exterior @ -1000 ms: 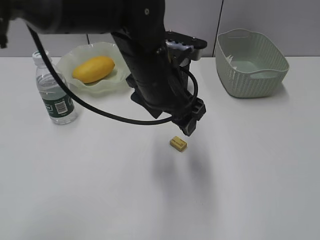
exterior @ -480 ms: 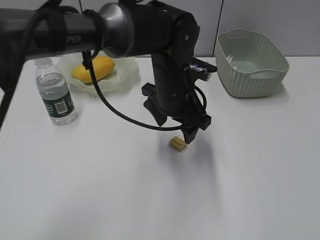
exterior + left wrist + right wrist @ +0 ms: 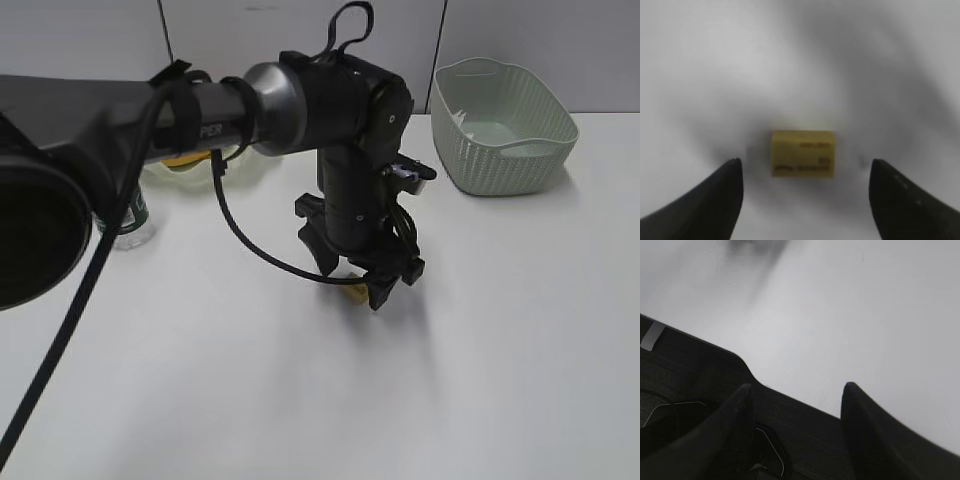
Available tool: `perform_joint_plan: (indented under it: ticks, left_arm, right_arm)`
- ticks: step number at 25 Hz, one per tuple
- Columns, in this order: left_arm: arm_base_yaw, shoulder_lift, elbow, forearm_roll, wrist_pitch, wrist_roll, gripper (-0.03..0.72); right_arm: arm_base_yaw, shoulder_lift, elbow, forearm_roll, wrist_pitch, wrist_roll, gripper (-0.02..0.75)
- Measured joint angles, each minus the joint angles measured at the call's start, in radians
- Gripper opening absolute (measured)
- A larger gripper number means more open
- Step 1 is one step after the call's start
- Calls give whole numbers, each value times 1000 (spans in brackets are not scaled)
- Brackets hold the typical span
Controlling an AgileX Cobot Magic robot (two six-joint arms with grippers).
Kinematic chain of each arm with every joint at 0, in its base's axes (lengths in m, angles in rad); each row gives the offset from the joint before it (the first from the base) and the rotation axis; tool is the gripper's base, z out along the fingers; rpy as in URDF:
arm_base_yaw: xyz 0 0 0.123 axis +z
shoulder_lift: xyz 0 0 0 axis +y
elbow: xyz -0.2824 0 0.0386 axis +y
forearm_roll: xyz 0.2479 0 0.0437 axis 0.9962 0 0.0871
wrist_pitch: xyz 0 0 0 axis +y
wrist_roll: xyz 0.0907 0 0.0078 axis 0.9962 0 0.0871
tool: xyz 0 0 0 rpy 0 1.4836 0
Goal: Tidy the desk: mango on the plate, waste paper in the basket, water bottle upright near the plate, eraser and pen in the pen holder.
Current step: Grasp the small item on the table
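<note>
A small yellow eraser (image 3: 803,153) lies on the white desk (image 3: 200,380). In the left wrist view it sits just ahead of my left gripper (image 3: 805,167), and neither dark fingertip touches it. From the exterior view, that left gripper (image 3: 355,278) points down over the eraser (image 3: 356,293), open. My right gripper (image 3: 797,387) is open and empty over the desk's edge. The arm hides most of the mango (image 3: 183,160), the plate (image 3: 152,173) and the water bottle (image 3: 126,222). The basket (image 3: 505,125) stands at the back right. Pen and pen holder are out of view; the waste paper is in the basket.
My left arm (image 3: 200,105) stretches across the back left of the desk from the left edge. A dark ledge (image 3: 700,390) fills the lower left of the right wrist view, under the right gripper.
My left gripper has come down until its fingers straddle the eraser, and they have narrowed a little. The arm has swung lower and now covers the plate, mango and bottle.
</note>
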Motion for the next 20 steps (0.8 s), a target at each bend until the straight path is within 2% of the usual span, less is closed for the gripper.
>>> perform_joint_plan:
  ticks: [5,9,14,18,20]
  left_arm:
    - [7,30,-4,0,-12,0,589]
    - [10,39,-5,9,-19,-3,554]
    - [10,41,-7,31,-73,-21,447]
    - [10,41,-7,35,-90,-21,324]
    - [10,41,-7,37,-89,-21,299]
  right_arm:
    - [0,0,1,0,0,0,438]
    - [0,0,1,0,0,0,436]
    - [0,0,1,0,0,0,435]
    - [0,0,1,0,0,0,435]
    - [0,0,1,0,0,0,435]
